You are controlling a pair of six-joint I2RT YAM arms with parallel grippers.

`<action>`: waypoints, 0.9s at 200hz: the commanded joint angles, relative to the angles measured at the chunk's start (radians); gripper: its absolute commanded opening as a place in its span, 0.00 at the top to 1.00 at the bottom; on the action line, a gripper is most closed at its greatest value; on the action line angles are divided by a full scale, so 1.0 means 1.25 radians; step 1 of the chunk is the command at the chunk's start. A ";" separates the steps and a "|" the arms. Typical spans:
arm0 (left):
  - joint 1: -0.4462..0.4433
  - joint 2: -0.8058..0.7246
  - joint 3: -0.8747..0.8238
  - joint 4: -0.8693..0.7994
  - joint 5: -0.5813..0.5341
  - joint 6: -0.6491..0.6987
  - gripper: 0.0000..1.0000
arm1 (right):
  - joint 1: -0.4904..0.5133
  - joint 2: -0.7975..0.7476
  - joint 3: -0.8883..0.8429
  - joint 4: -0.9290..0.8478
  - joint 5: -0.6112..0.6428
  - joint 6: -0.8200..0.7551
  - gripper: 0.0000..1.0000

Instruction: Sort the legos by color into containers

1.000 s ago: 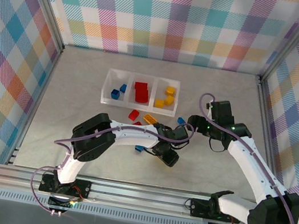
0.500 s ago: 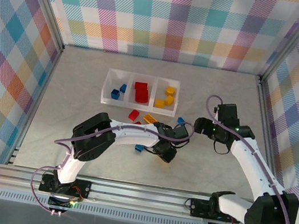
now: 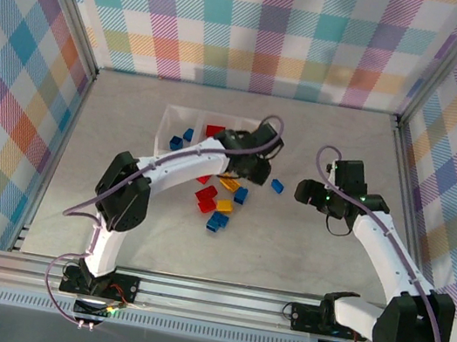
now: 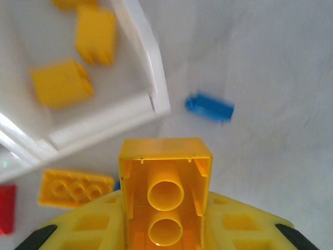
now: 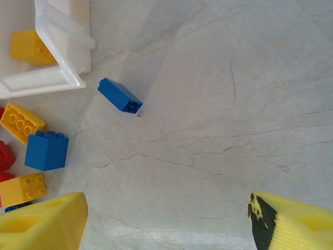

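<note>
The left tool is clamping a yellow plastic brick beside the clear three-compartment plastic tray; it should be moving fully over the yellow-filled end compartment before releasing. The right tool is gaping wide, empty.

A yellow brick is gripped, its hollow underside showing. Other red, blue and yellow bricks lie loose beside the clear tray.

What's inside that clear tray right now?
Blue bricks in its left compartment, a red brick in the middle, yellow bricks at the right; the left arm hides the rest.
</note>
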 commanded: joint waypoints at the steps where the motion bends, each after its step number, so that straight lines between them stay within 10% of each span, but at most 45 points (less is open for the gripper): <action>1: 0.042 0.057 0.089 -0.023 -0.031 0.033 0.77 | 0.027 0.022 -0.018 0.040 -0.016 -0.016 0.20; 83: 0.105 0.249 0.282 0.047 -0.035 0.074 0.73 | 0.104 0.077 -0.028 0.108 0.041 -0.064 0.23; 106: 0.114 0.266 0.296 0.047 -0.030 0.065 0.57 | 0.124 0.091 -0.029 0.110 0.054 -0.071 0.23; 180: 0.119 0.048 0.081 0.081 -0.033 0.034 0.41 | 0.147 0.219 0.034 0.139 0.082 -0.100 0.25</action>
